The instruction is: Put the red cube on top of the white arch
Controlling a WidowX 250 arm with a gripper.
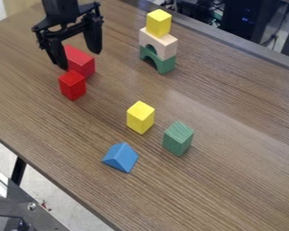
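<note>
Red cube (pixel 72 85) near pincer (pixel 80 59), on camera side.

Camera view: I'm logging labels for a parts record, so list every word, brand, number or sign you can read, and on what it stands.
There are none to read on the blocks, gripper or table.
Any print on the dark equipment behind is too small to read.

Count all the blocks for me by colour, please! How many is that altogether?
Red: 2, the front red block and the back red block
Yellow: 2, the top yellow block and the low yellow block
Green: 2, the green arch and the green block
White: 1, the white arch
Blue: 1, the blue block
Total: 8
</note>
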